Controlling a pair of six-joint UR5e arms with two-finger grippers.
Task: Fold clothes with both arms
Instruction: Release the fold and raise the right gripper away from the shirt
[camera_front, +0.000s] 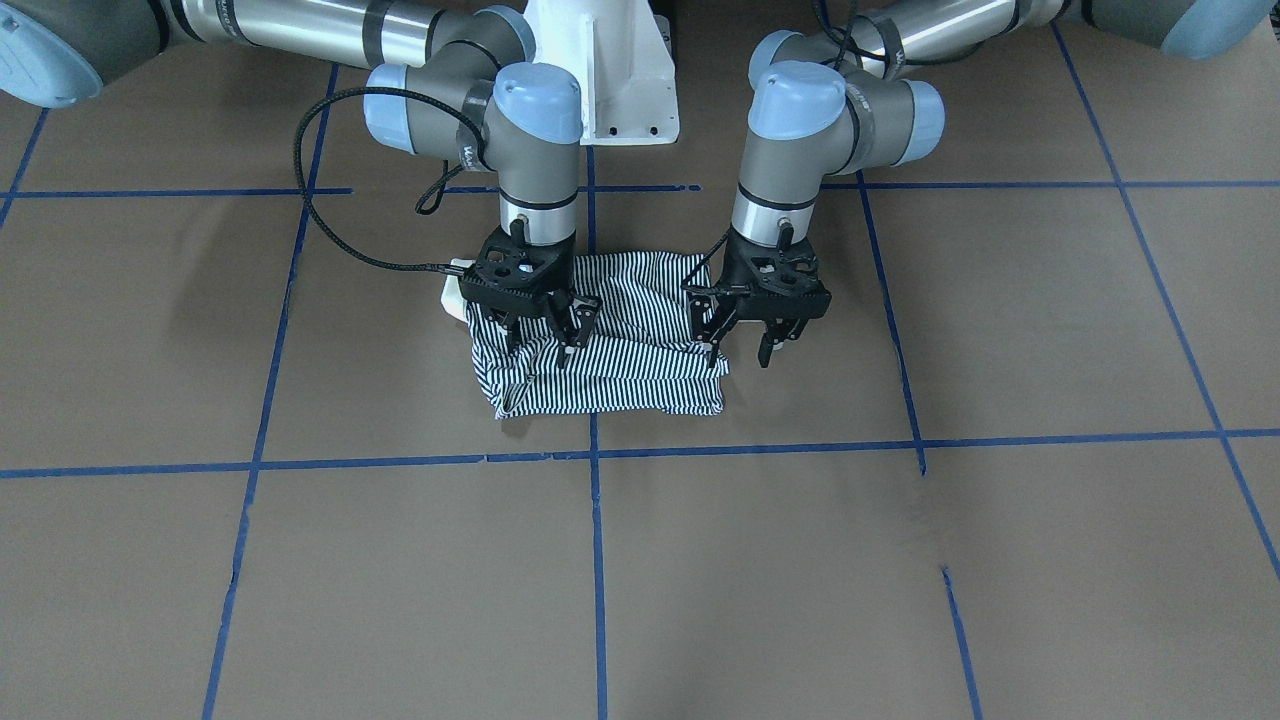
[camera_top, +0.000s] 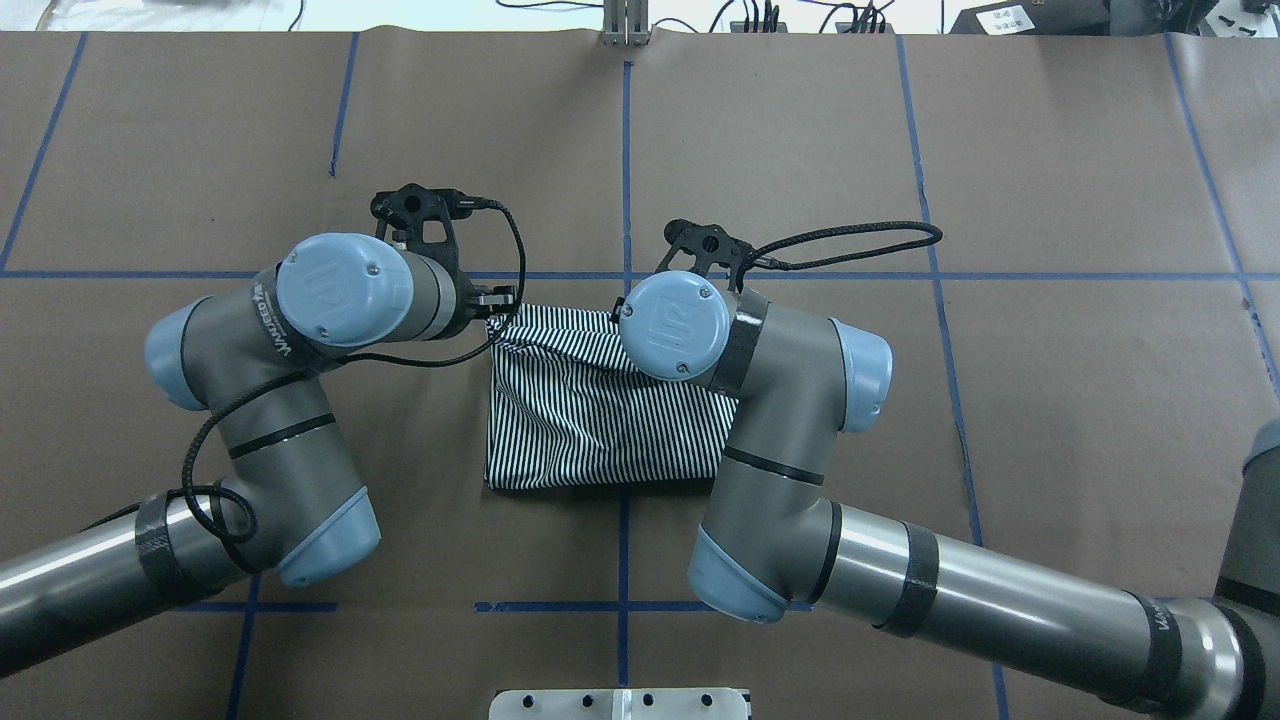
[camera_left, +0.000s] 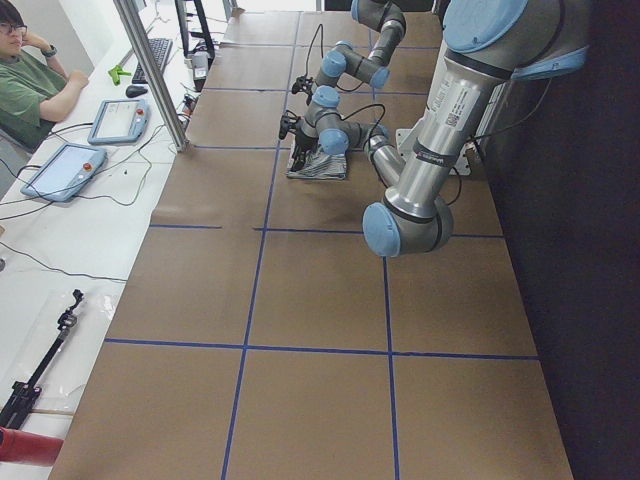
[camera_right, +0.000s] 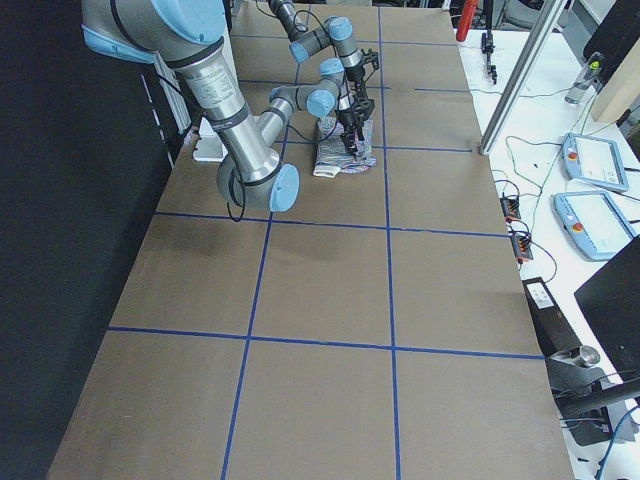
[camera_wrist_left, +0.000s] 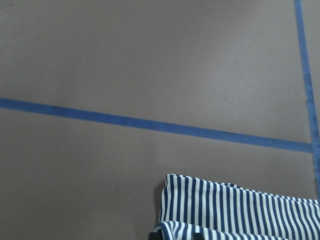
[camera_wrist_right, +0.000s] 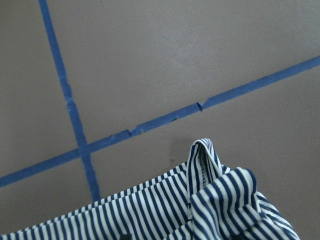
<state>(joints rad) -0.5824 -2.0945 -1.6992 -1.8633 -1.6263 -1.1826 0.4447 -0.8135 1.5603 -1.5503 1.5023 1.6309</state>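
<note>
Shirt, folded into a small striped bundle, lies mid-table, just before the base. Left gripper and right gripper stand upright at its two ends, jaws apart and holding nothing, having just let go of its outer edge and now moving away. That edge is rumpled, with bare table beyond it.

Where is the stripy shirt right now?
In the overhead view the shirt lies folded across the centre blue line, the left pincer at its far-left corner, the right pincer above its far-right part.
</note>
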